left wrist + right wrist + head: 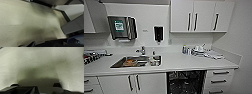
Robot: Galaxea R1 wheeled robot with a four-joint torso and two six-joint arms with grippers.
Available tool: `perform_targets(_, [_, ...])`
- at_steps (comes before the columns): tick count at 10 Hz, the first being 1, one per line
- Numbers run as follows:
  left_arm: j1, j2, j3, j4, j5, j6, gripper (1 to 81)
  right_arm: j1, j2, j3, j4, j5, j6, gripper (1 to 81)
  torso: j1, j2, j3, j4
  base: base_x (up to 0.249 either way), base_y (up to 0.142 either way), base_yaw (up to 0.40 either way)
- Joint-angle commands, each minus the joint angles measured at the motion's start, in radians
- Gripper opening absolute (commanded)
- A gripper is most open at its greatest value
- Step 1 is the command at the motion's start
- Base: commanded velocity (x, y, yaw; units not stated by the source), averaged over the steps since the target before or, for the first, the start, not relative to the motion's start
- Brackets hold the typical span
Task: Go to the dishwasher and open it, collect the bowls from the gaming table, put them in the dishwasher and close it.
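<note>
The dishwasher (186,82) stands open under the counter, a dark cavity with racks between the white cabinet doors and a drawer stack. In the left wrist view a bright blue curved rim with a dark inside (76,39) lies close to the camera and looks like part of my own base. Dark parts of my left gripper (32,44) and right gripper (37,90) hang over speckled pale floor. The gaming table is out of view.
A steel sink (137,61) with a tap is set in the white counter (184,63). Bottles and dishes (201,51) crowd the counter's back right. Wall cupboards (201,16), a towel dispenser (121,27) and a soap dispenser (158,33) hang above. Grey panels (73,18) border the floor.
</note>
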Motion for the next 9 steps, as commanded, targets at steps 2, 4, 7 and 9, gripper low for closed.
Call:
perform_targets(2, [-0.028, 0.034, -0.016, -0.004, 0.145, -0.087, 81.1, -0.001, -0.016, -0.056, -0.017, 0.119, -0.076, 81.1, 0.000, 0.000, 0.000, 0.000, 0.000, 0.000, 0.000])
perform_targets(4, [-0.015, 0.045, -0.014, -0.001, 0.185, -0.130, 81.1, -0.069, 0.005, -0.117, -0.029, 0.209, -0.093, 81.1, 0.000, 0.000, 0.000, 0.000, 0.000, 0.000, 0.000])
perform_targets(7, [-0.013, 0.098, -0.013, -0.002, 0.364, -0.130, 81.1, -0.154, 0.053, -0.211, -0.063, 0.307, -0.097, 81.1, 0.000, 0.000, 0.000, 0.000, 0.000, 0.000, 0.000])
perform_targets(9, [-0.013, 0.131, -0.013, -0.002, 0.410, -0.127, 81.1, -0.184, 0.100, -0.255, -0.064, 0.293, -0.096, 81.1, 0.000, 0.000, 0.000, 0.000, 0.000, 0.000, 0.000])
